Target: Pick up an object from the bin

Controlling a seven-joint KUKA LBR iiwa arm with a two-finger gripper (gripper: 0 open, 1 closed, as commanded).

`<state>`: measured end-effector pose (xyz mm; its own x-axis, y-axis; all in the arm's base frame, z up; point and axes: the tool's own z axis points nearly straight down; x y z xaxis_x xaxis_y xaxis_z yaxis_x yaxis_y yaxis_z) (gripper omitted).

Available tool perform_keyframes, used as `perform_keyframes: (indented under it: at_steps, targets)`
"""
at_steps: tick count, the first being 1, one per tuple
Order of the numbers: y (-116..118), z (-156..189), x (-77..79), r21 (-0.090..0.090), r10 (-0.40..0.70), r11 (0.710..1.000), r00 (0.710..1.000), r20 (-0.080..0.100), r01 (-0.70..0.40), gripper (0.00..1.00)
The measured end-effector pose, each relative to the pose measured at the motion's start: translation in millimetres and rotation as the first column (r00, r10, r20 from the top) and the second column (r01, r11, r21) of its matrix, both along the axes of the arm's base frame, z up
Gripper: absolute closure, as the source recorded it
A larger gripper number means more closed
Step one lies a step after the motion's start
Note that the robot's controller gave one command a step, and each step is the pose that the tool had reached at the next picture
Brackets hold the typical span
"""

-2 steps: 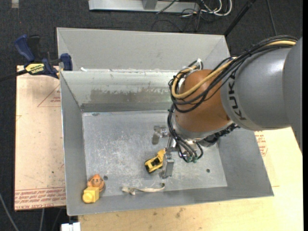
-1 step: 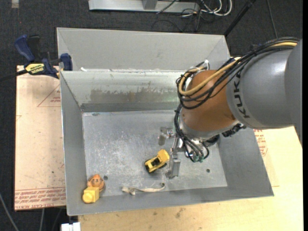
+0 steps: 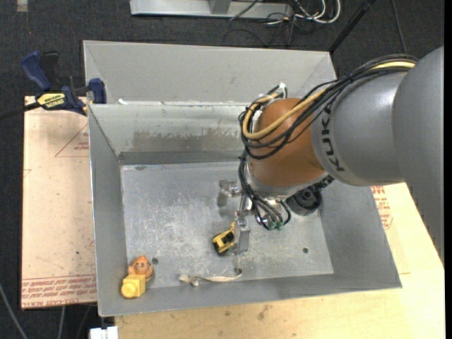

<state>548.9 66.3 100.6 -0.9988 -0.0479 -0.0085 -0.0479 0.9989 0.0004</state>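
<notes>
The gripper hangs low over the front middle of the bin. A small yellow-and-black toy lies just beside it, perhaps touching; whether the jaws clamp it I cannot tell.

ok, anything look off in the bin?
Nothing stands out. The gripper is low beside a small yellow-and-black piece on the floor of the bin; a yellow-orange toy and a pale strip lie loose along its lower wall.
</notes>
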Motion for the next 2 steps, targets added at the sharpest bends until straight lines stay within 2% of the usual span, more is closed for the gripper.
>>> perform_keyframes:
  at_steps: [1, 2]
  targets:
    - [-10.7, -29.8, -61.6, 0.002, 0.038, 0.999, 0.999, -0.009, -0.038, 1.0]
    - [-10.7, -29.8, -61.6, 0.002, 0.038, 0.999, 0.999, -0.009, -0.038, 1.0]
